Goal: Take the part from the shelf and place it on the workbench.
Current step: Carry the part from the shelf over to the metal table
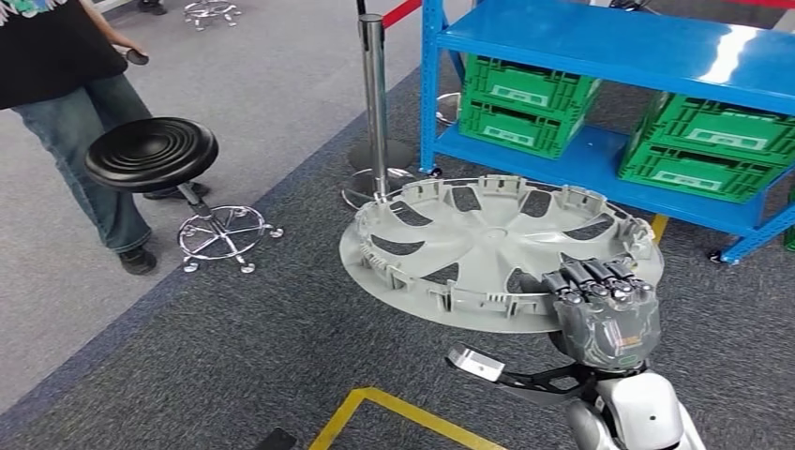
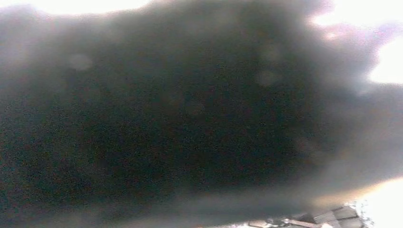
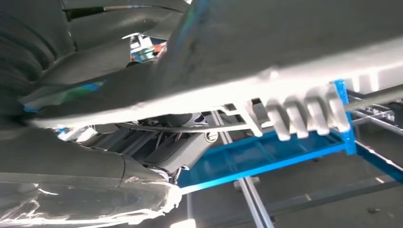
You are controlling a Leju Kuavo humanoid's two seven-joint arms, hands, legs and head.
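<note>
A: Progress?
B: First half looks done. Blue shelf stands behind with green crates in it; the part, a grey wheel cover, is off it, held flat in the air over the carpet.
A: Who's holding?
B: Right hand, fingers curled over its near rim. Left hand: can't tell, its wrist view is dark blur.
A: What's left?
B: No table visible. I'd judge the carry and set-down remain.
A: Anything else?
B: Black stool, a person standing beside it.
</note>
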